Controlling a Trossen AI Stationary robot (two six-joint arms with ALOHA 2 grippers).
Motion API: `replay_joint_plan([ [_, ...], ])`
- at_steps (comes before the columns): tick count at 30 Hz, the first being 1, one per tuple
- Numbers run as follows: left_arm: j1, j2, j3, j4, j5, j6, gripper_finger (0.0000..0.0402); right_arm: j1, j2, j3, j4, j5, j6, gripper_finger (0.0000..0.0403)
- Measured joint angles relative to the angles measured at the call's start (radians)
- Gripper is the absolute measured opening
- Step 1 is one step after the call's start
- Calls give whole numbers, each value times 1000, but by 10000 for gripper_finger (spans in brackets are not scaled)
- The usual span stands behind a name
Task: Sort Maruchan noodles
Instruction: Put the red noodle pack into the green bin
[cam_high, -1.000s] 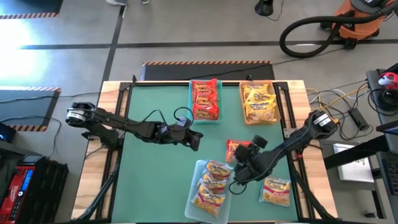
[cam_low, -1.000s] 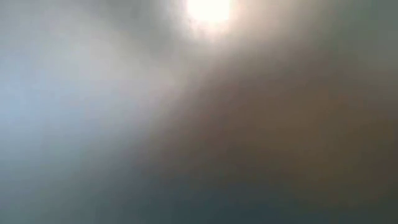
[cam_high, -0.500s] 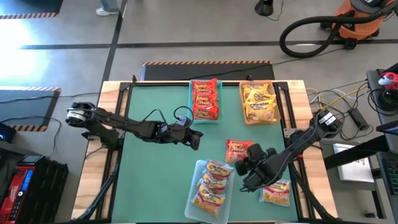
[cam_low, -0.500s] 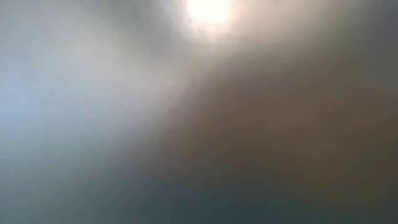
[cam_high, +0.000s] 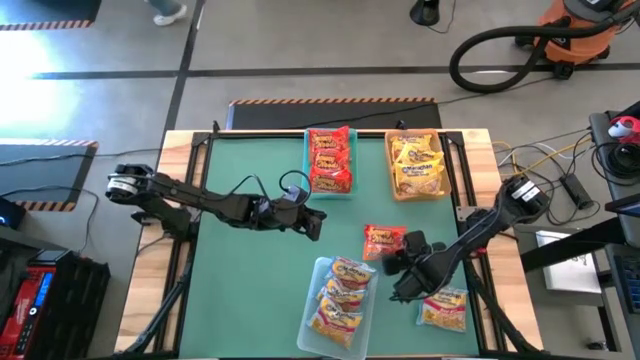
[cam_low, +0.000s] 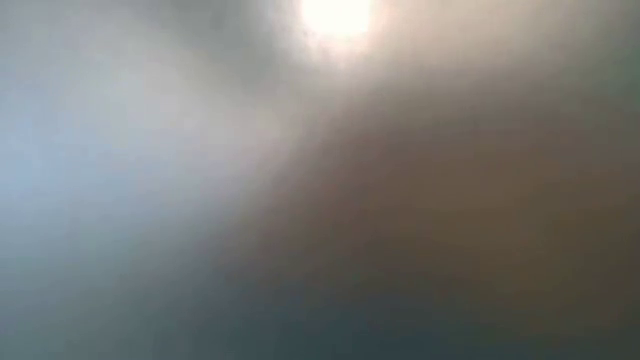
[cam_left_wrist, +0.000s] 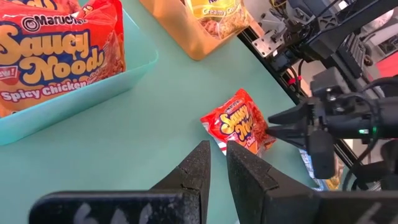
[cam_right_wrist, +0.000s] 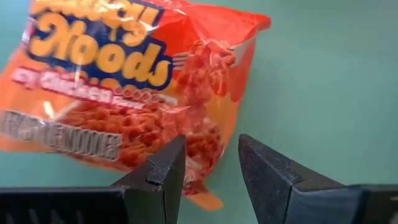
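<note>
- The desk (cam_high: 250, 290) is carrying 3 bins: a teal bin (cam_high: 330, 160) of red packets at 12 o'clock, a tan bin (cam_high: 416, 166) of yellow packets at 1 o'clock, a clear bin (cam_high: 338, 300) at 6 o'clock.
- The right tool (cam_right_wrist: 210, 163), fingers apart and holding nothing, is closing on the loose red packet (cam_high: 383, 240) just right of centre; next it needs to clamp on the packet and carry it to the teal bin.
- The left tool (cam_left_wrist: 214, 163), fingers together and empty, is waiting at centre.
- A yellow packet (cam_high: 444, 307) is lying at 5 o'clock.

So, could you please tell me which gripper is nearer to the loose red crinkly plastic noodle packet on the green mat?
Right. The right gripper sits right beside the red packet; the left gripper hangs farther off, toward the mat's middle.
</note>
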Motion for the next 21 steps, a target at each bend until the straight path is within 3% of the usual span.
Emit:
replay_joint_plan([
  [9,0,0,0,1,0,0,36,-59,0,-102,24,15,-311,139],
  [21,0,0,0,1,11,-1,53,-207,0,-148,196,160,-845,139],
])
